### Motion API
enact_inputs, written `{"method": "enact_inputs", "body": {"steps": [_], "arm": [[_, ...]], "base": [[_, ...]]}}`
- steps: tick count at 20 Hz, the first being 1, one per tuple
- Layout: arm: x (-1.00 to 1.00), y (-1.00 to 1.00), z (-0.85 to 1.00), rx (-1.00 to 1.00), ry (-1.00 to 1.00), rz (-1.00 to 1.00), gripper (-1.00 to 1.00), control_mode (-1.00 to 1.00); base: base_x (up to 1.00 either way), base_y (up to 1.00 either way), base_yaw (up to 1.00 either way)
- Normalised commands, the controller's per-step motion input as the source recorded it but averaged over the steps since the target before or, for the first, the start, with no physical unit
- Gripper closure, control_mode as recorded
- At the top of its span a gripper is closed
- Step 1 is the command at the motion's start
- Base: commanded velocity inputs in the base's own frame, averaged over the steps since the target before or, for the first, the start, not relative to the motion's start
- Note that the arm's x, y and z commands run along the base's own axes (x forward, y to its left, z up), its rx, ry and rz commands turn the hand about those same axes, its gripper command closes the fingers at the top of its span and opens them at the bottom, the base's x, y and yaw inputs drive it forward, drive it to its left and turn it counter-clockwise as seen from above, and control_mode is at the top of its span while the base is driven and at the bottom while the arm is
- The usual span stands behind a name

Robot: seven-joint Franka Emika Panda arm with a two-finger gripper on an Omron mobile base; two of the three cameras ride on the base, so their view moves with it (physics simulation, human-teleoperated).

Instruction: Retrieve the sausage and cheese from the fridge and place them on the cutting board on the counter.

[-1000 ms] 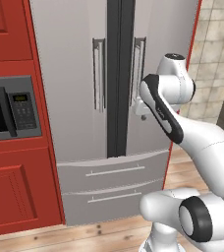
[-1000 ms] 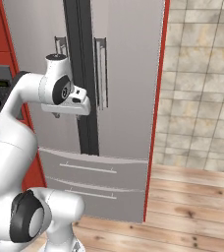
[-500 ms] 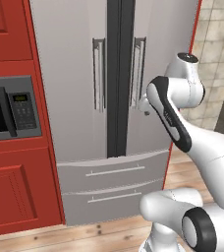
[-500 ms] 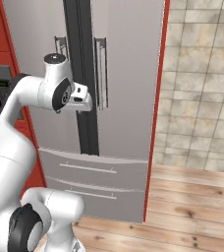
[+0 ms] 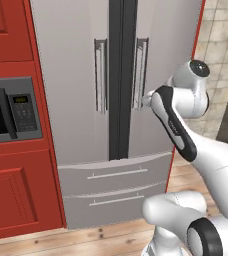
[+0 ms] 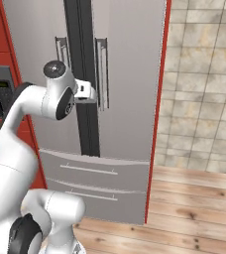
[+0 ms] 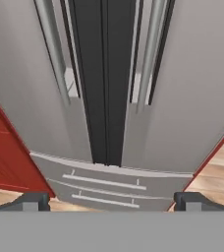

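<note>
The fridge (image 5: 81, 75) stands shut, both grey doors closed, so the sausage and cheese are hidden inside. The cutting board and the counter are out of view. My gripper (image 6: 88, 92) hovers just in front of the right door's vertical handle (image 6: 101, 74), at about the handle's lower half, apart from it. In the hand view my gripper (image 7: 111, 202) is open, its dark fingertips (image 7: 33, 201) far apart with nothing between them, looking at the door seam and both handles of the fridge (image 7: 192, 98). In the left base view the gripper (image 5: 147, 99) is mostly hidden behind my forearm.
Two fridge drawers (image 5: 111, 175) lie below the doors. A built-in microwave (image 5: 11, 110) sits in red cabinets (image 5: 16, 200) to the left. A tiled wall (image 6: 204, 99) and wooden floor (image 6: 194, 208) lie to the right of the fridge.
My arm's elbow has swung slightly down and to the right, and the hand has crept slightly up and closer to the right door handle. The gripper stays open; the fridge stays shut.
</note>
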Motion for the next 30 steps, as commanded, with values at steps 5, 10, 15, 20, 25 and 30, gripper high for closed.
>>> {"method": "enact_inputs", "body": {"steps": [5,10,15,20,25,30], "arm": [[0.7,-0.01,0.61,0.0,0.0,-0.09,-1.0,-1.0],[0.68,-0.08,0.13,0.0,-0.07,-0.08,-1.0,-1.0],[0.68,-0.03,-0.07,0.0,-0.06,-0.06,-1.0,-1.0],[0.53,-0.16,-0.02,0.0,0.0,-0.04,-1.0,-1.0],[0.65,-0.05,-0.04,0.0,-0.01,0.0,-1.0,-1.0],[0.51,0.0,-0.07,0.0,-0.01,0.0,-1.0,-1.0]], "base": [[0.0,0.0,0.0],[0.0,0.0,0.0],[0.0,0.0,0.0],[0.0,0.0,0.0],[0.0,0.0,0.0],[0.0,0.0,0.0]]}}
